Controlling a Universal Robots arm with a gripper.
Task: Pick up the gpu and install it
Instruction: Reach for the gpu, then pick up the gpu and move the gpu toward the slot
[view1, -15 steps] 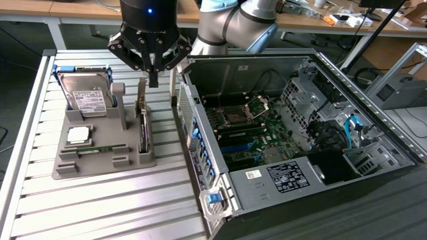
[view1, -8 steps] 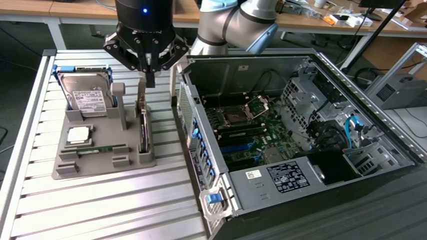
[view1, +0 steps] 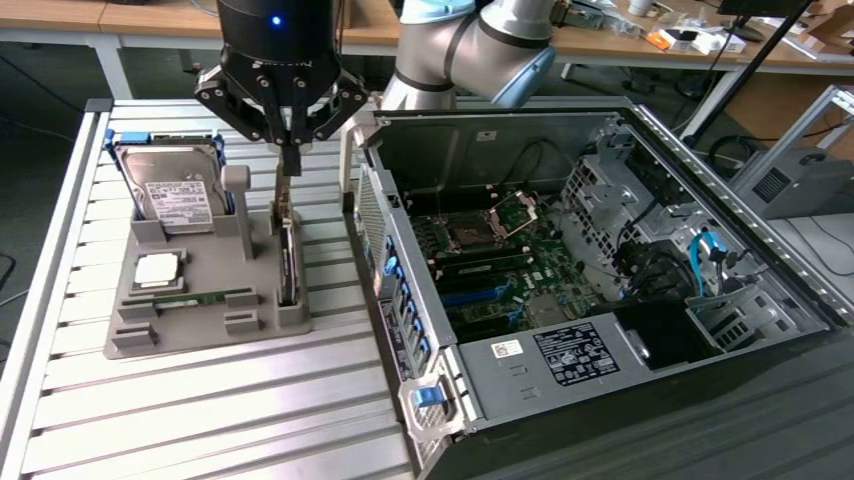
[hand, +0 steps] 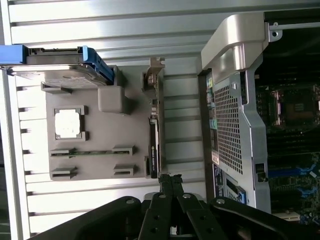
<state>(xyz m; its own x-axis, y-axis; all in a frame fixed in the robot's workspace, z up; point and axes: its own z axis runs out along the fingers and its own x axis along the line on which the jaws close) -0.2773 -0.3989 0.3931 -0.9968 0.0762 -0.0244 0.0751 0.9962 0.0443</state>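
Note:
The gpu (view1: 286, 250) is a thin dark card standing on its edge in the slot along the grey holder (view1: 200, 325), on the side nearest the computer case. In the wrist view the gpu (hand: 154, 140) appears edge-on as a narrow dark strip. My gripper (view1: 288, 165) hangs just above the card's far end, its two fingers pressed together with nothing between them. Seen from the wrist, the gripper (hand: 170, 179) is shut and the card lies beyond its tips.
The holder also carries a hard drive (view1: 174, 195) in a blue frame, a CPU (view1: 156, 268) and a green memory stick (view1: 200, 297). The open computer case (view1: 601, 250) lies at the exterior view's right, motherboard (view1: 494, 260) exposed. Everything rests on a slatted metal table (view1: 200, 420).

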